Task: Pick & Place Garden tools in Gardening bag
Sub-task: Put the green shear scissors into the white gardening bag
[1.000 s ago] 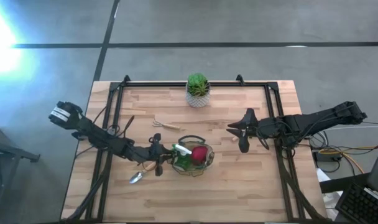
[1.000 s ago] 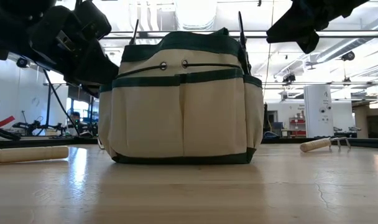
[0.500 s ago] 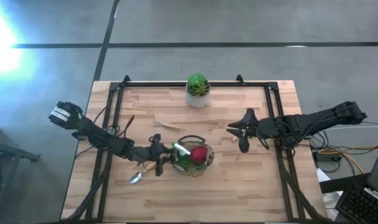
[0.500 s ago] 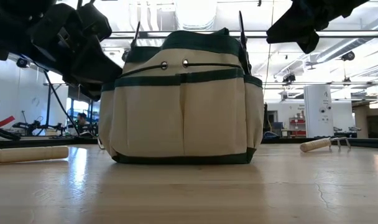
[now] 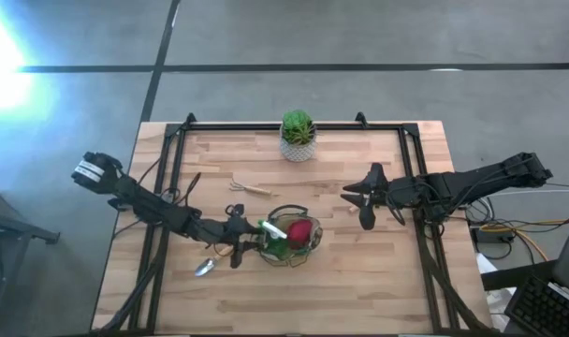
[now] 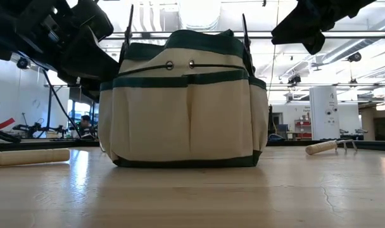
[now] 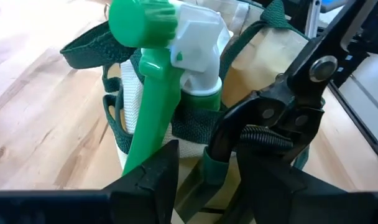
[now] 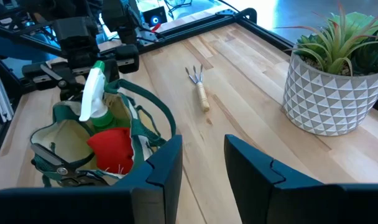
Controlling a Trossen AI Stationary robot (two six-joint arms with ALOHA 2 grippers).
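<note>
The left gripper [image 5: 240, 236] sits at the left side of the small beige canvas gardening bag with olive-green trim [image 6: 183, 101], its dark fingers [image 7: 145, 180] opening around the green-sleeved handle of a pair of dark metal pruning shears [image 7: 282, 112] that stand in the bag's side pocket. Just beside the shears, a green spray bottle with a white trigger head [image 7: 170, 56] stands upright in the bag. A red item [image 8: 111, 146] lies inside the open top. The bag rests on the light wooden table [image 5: 359, 281], near its middle.

The right gripper [image 5: 367, 198] hovers well to the bag's right, fingers [image 8: 161, 171] narrowly parted and holding nothing.

A wooden-handled rake [image 5: 250, 188] lies between the bag and a white-potted green plant [image 5: 298, 137]. A wooden-handled metal trowel [image 5: 211, 263] lies near the left arm.
</note>
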